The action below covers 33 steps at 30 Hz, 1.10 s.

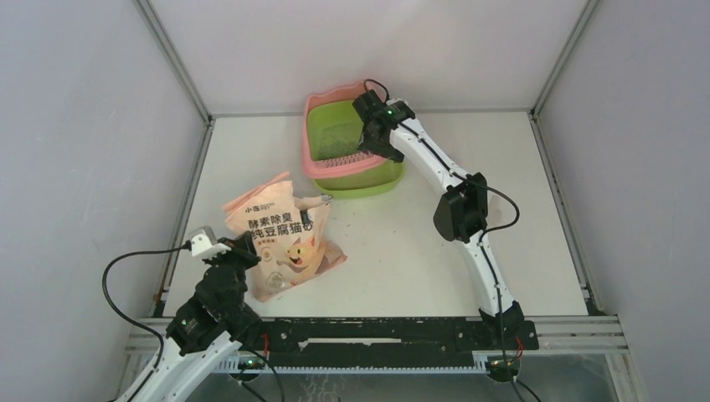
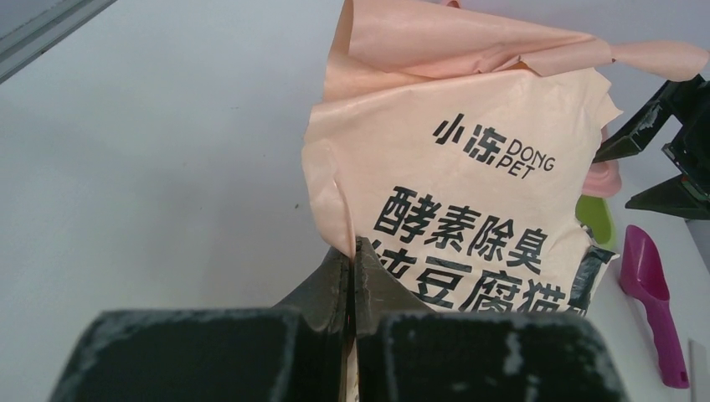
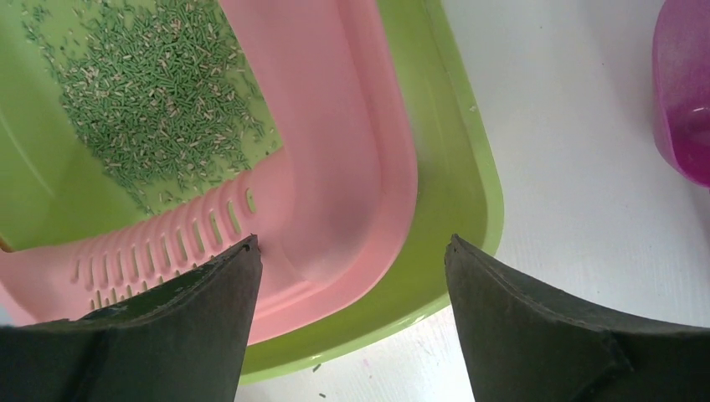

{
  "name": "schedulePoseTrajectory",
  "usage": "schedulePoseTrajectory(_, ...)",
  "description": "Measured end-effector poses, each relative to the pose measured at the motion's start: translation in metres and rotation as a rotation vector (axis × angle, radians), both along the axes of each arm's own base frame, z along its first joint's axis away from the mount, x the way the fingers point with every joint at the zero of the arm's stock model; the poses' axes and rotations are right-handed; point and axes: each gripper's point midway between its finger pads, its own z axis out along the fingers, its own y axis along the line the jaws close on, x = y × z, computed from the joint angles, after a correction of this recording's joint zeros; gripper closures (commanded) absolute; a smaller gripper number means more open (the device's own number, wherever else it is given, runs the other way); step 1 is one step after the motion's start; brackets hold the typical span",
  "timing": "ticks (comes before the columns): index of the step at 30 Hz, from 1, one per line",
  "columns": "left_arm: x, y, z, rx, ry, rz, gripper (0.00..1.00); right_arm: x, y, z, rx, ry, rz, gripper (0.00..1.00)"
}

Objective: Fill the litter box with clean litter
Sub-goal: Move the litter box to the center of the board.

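- The litter box [image 1: 371, 181] sits at the far middle of the white table [image 1: 435, 251]. It has a pink rim and a lime-green basin, with the slotted pink grid at its near end.
- The litter [image 1: 332, 132] is a thin scatter of small green and pale granules on the basin floor, just beyond the grid. Bare green shows around it. From above it is only a faint speckle.
- My right claw [image 1: 374, 144] hangs over the near right corner of the litter box [image 3: 335, 126], released, with its fingers wide apart.
- The right wrist view shows the litter [image 3: 159, 84] clearly. The right claw [image 3: 352, 244] frames the pink rim and green wall. I cannot tell whether either fingertip touches the rim.
- A magenta scoop [image 3: 686, 92] lies on the table right of the litter box, cut off by the picture's edge. The left wrist view shows the whole scoop [image 2: 649, 285].
- A peach bag [image 1: 280, 230] with a cartoon cat and black print slumps on the near left of the table, its torn mouth pointing towards the far side.
- My left claw [image 1: 243, 249] is at the bag's near left edge, partly hidden by its own wrist from above.
- Up close, the left claw [image 2: 352, 251] is clenched on a fold of the bag [image 2: 469, 193]. The bag fills much of that view and hides most of the table behind it.
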Motion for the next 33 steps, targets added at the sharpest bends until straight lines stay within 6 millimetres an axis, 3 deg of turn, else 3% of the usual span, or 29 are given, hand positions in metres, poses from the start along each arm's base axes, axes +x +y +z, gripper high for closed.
schedulePoseTrajectory(19,0.000,-0.006,0.000,-0.007,0.001,-0.032,1.00,0.015,-0.020,-0.004,0.013,-0.009,-0.062,0.16)
schedulePoseTrajectory(27,0.000,-0.007,0.002,-0.013,-0.003,-0.039,1.00,0.015,-0.023,-0.009,0.002,0.008,-0.046,0.35)
schedulePoseTrajectory(33,0.001,-0.009,0.003,-0.019,-0.008,-0.048,1.00,0.009,-0.028,-0.033,-0.031,0.052,-0.037,0.36)
